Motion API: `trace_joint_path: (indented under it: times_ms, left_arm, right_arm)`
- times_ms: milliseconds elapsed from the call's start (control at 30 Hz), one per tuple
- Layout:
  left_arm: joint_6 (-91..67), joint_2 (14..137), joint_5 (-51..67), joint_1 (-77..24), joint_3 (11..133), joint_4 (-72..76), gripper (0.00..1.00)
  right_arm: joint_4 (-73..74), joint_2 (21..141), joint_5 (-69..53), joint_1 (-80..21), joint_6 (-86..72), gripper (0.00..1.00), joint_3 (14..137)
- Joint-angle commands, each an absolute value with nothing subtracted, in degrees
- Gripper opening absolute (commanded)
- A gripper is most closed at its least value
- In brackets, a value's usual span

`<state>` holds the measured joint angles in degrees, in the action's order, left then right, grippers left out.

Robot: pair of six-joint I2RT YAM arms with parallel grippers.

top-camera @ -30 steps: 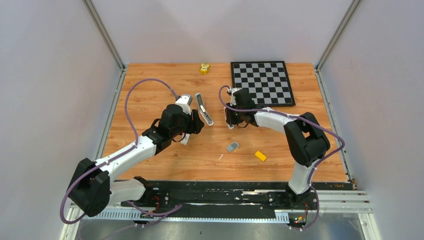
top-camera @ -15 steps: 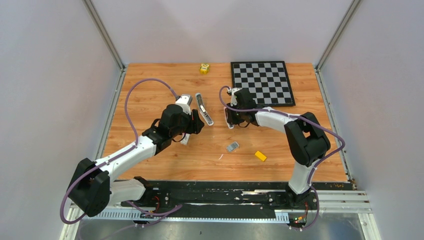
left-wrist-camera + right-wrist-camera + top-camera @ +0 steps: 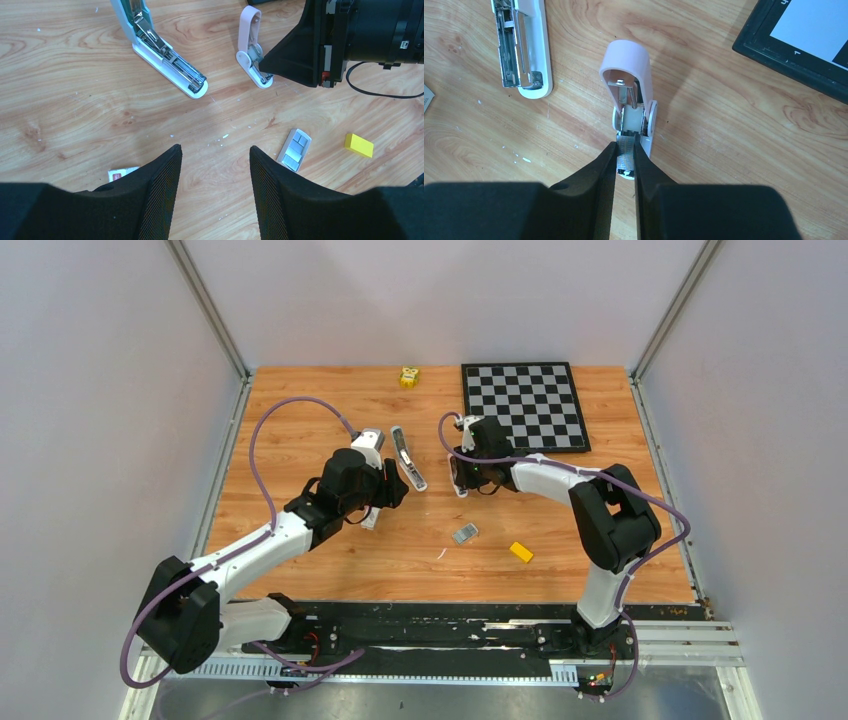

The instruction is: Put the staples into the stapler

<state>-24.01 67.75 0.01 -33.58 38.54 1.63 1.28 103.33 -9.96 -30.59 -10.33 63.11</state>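
Observation:
A small pink stapler point(image 3: 633, 107) lies on the wooden table with its lid point(image 3: 626, 67) swung up and its channel bared. My right gripper point(image 3: 625, 151) is shut on a narrow silvery strip of staples point(image 3: 625, 156), held right over the front end of that channel. In the top view the right gripper point(image 3: 465, 480) hides the strip. More staples sit as grey blocks in a small tray point(image 3: 295, 149), also visible in the top view point(image 3: 464, 533). My left gripper point(image 3: 215, 156) hovers open and empty over bare wood, left of the pink stapler point(image 3: 251, 50).
A second, pale blue-and-white stapler point(image 3: 165, 55) lies opened flat between the two arms point(image 3: 407, 458). A yellow block point(image 3: 521, 552) lies near the tray. A chessboard point(image 3: 525, 405) and a yellow toy point(image 3: 409, 376) are at the back. A small red-and-white card point(image 3: 122, 173) lies under the left finger.

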Motion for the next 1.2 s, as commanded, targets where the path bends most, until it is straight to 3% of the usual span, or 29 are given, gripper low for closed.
trace_joint_path:
  times_ms: [0,1167]
  left_arm:
    - [-23.4,66.7,0.2,-33.4,37.7,2.9,0.55]
    - [-23.2,67.0,0.2,-33.4,38.0,2.8,0.55]
  right_arm:
    - [2.5,102.4,-10.2,-29.8,-9.4,0.20,64.4]
    - [1.5,103.7,-8.4,-29.8,-9.0,0.20,63.5]
